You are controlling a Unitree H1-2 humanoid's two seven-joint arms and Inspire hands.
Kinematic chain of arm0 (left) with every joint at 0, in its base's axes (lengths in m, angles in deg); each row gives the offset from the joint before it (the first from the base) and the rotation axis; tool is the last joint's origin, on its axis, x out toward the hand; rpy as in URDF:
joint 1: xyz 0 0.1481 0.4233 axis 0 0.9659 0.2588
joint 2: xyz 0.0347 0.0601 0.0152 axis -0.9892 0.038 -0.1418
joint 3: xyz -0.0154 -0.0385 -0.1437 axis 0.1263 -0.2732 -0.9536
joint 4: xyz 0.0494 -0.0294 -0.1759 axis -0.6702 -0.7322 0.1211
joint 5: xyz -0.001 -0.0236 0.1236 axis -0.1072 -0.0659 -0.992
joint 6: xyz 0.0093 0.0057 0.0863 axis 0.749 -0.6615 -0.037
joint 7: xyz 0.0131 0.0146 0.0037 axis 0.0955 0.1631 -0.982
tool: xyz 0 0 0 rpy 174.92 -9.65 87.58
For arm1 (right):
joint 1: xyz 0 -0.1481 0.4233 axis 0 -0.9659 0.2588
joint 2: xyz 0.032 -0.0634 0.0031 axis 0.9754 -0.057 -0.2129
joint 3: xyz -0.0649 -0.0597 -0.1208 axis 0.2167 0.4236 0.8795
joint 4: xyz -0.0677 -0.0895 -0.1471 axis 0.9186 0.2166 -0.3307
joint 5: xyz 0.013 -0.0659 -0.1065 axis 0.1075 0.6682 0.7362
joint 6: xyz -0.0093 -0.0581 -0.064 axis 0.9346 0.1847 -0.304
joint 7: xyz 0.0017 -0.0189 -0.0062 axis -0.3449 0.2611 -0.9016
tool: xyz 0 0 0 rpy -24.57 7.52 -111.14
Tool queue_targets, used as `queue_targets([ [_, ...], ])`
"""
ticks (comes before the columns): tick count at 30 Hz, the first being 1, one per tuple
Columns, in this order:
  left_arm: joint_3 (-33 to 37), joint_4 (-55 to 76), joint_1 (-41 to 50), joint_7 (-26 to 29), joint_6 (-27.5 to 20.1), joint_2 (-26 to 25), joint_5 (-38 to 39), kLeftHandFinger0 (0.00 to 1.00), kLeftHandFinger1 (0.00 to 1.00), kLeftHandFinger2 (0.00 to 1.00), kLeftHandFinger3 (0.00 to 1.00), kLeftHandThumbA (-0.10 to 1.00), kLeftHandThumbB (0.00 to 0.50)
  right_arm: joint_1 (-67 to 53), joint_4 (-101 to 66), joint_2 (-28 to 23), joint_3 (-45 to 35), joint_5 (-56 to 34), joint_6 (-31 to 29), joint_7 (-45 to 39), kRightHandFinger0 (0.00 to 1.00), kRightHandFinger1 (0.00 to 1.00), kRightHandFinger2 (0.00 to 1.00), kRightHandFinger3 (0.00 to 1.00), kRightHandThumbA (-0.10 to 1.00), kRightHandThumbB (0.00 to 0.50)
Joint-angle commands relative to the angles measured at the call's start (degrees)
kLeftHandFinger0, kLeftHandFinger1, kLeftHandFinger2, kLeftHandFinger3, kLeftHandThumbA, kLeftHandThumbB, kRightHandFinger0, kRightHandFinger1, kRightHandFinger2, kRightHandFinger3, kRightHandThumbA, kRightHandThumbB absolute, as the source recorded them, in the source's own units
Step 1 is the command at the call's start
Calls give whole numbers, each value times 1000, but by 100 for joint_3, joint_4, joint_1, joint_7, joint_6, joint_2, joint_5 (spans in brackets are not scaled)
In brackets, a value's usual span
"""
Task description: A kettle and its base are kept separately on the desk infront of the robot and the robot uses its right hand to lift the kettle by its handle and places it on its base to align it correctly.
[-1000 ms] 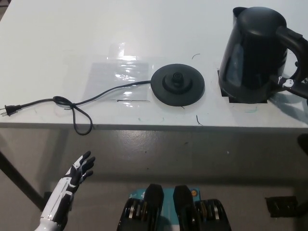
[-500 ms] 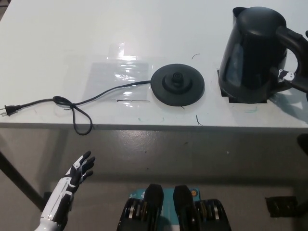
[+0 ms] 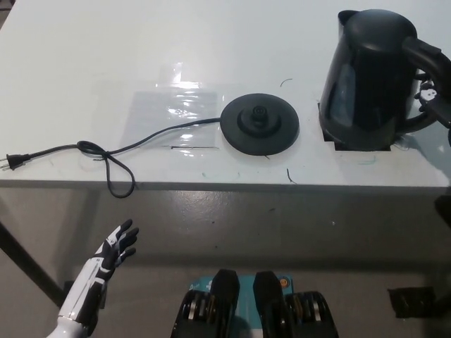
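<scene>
A black kettle [image 3: 366, 77] stands upright at the right end of the white desk [image 3: 84, 56], spout to the back left and handle [image 3: 427, 58] to the right. Its round black base [image 3: 260, 124] lies apart from it, to the kettle's left near the desk's front edge. My black right hand [image 3: 433, 102] shows only at the picture's right edge, at the handle's lower part; most of it is cut off. My white left hand [image 3: 114, 248] rests open below the desk's front edge at the lower left.
The base's black cord [image 3: 120, 151] runs left across the desk, loops over the front edge and ends in a plug [image 3: 12, 162]. A clear taped sheet [image 3: 175, 113] lies left of the base. Dark tape marks [image 3: 338, 144] frame the kettle's foot.
My right hand has shifted a little at the lower part of the handle. The kettle, base and left hand have stayed put.
</scene>
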Motion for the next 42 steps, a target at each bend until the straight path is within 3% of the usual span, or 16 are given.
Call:
queue_targets([
  [1, -37, 79, -70, -125, -191, -89, 90, 1000, 1000, 1000, 1000, 999, 134, 241, -114, -94, -9, 95, 146, 58, 0, 313, 681, 621, -100, 204],
  [8, -25, 96, -54, -141, -207, -97, 46, 1000, 1000, 1000, 1000, 1000, 113, 188, -167, -98, -3, 146, 122, 124, 0, 343, 717, 624, -100, 197],
  [15, -34, 82, -72, -147, -188, -92, 46, 1000, 1000, 1000, 1000, 1000, 108, 210, -330, 22, -48, 139, -376, 185, 0, 262, 634, 638, -100, 157],
  [21, -33, 54, -95, -159, -243, -96, 2, 1000, 1000, 1000, 1000, 1000, 100, 317, -779, 327, -357, -226, -567, 318, 0, 224, 639, 642, -100, 145],
  [26, -39, 49, -104, -191, -217, -101, 49, 1000, 1000, 1000, 1000, 1000, 94, 429, -1340, 597, -644, -539, -629, 307, 0, 254, 709, 689, -100, 107],
  [30, -42, 33, -114, -187, -248, -104, 38, 1000, 1000, 1000, 1000, 1000, 86, 487, -1720, 724, -750, -575, -570, 368, 0, 235, 693, 696, -100, 84],
  [42, -34, 26, -119, -207, -234, -132, 38, 1000, 1000, 1000, 1000, 1000, 71, 609, -2074, 956, -773, -497, -433, 441, 0, 324, 740, 818, -100, 73],
])
